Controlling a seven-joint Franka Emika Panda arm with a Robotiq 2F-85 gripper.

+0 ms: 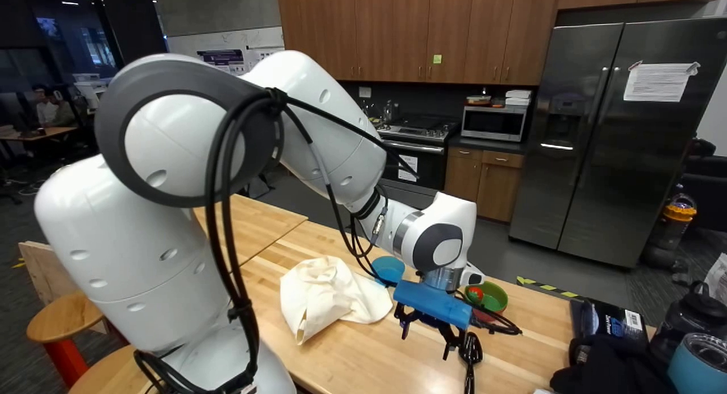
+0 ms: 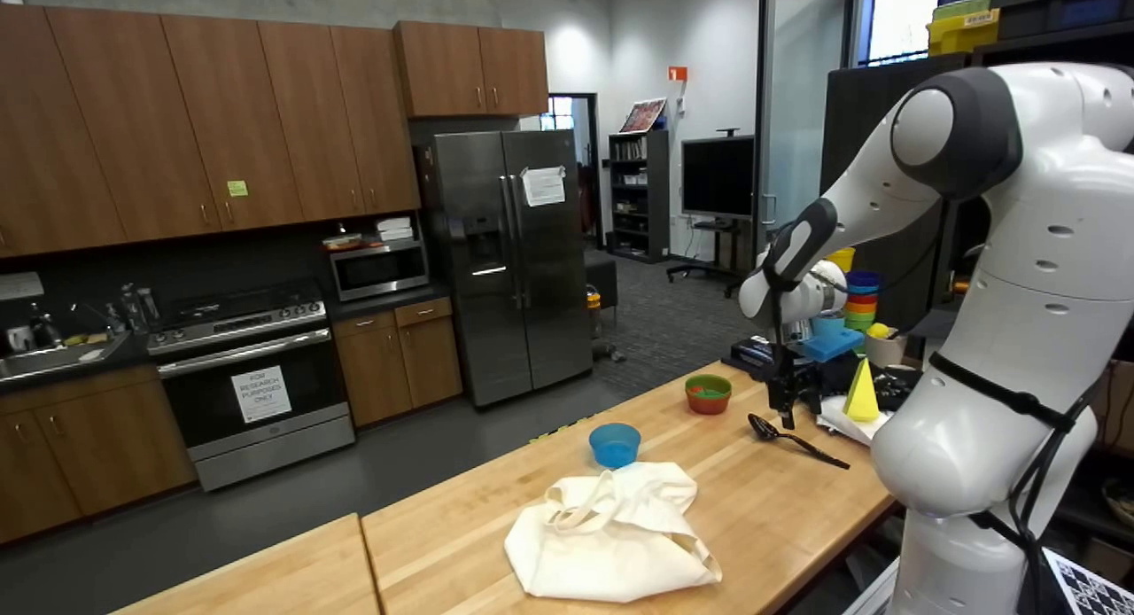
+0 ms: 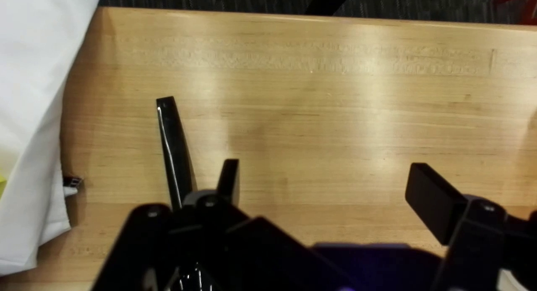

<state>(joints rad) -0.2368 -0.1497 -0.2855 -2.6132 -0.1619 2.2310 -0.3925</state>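
Over the tabletop [image 2: 753,500], nearer its end edge than the seam with the next table [image 2: 266,571], hovering with the gripper [image 3: 325,180] unclenched, holding both fingers [image 3: 436,203] wide apart, pointing them downward, grasping nothing and framing wood grain between them in the wrist view. Wearing a blue pad [image 1: 433,303] across the gripper's mount. Hanging closest to a black slotted spoon [image 1: 471,351]; seeing it lying on the tabletop toward the end edge, with its head near one finger and its handle aiming at the robot-side edge. Not touching it. Along the kitchen-side edge, spotting a green-and-red bowl [image 2: 708,405] toward the corner with the end edge, with a round red thing [image 1: 475,294] inside; farther toward the seam, spotting a blue bowl [image 2: 615,451]. Just beside that blue bowl, toward the robot-side edge, finding a crumpled cream cloth bag [image 2: 616,544]. At the end edge, past the spoon, noticing a white sheet [image 3: 33,115] with a yellow wedge [image 2: 861,393] standing on it. Near the corner between the end and kitchen-side edges, making out a black package [image 1: 608,320]; next to it, seeing a dark bottle [image 1: 693,320] and a blue tumbler [image 1: 701,363].
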